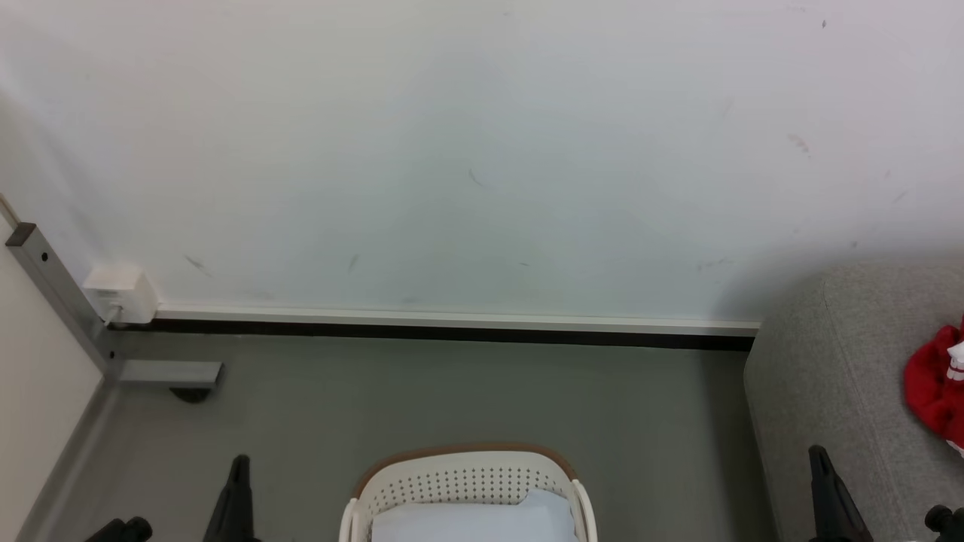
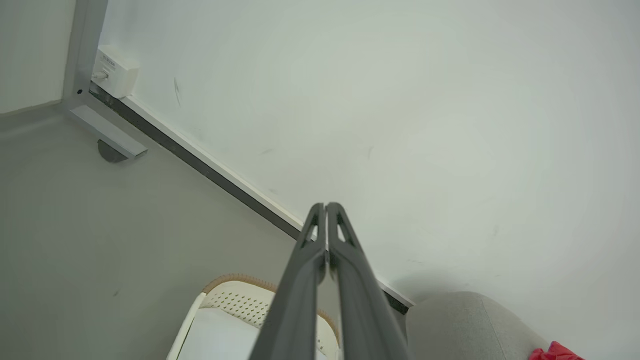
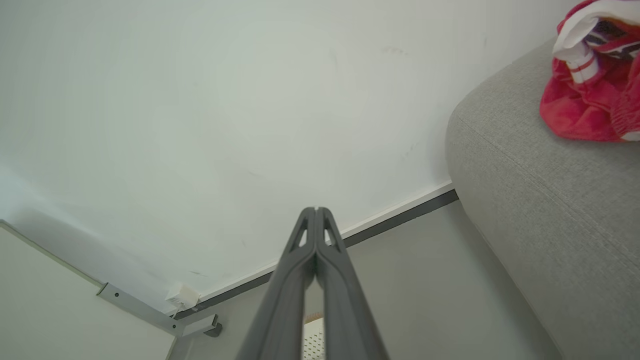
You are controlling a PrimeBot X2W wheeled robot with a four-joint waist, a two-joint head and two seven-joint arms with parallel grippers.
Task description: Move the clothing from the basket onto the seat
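The red clothing (image 1: 936, 391) with white trim lies bunched on the grey seat (image 1: 828, 376) at the right edge; the right wrist view shows the clothing (image 3: 590, 107) on the seat (image 3: 550, 200) at the upper right. The white basket (image 1: 467, 482) with a brown rim stands on the floor at bottom centre, holding only a pale blue-white pad (image 1: 474, 523). My left gripper (image 1: 239, 461) rises at the lower left, left of the basket, shut and empty (image 2: 326, 206). My right gripper (image 1: 817, 453) stands in front of the seat, shut and empty (image 3: 316, 210).
A white wall with a dark baseboard (image 1: 452, 331) runs behind the basket. A grey metal post with a foot (image 1: 169, 373) and a white box (image 1: 120, 290) sit in the left corner. Grey floor (image 1: 422, 391) lies open between wall and basket.
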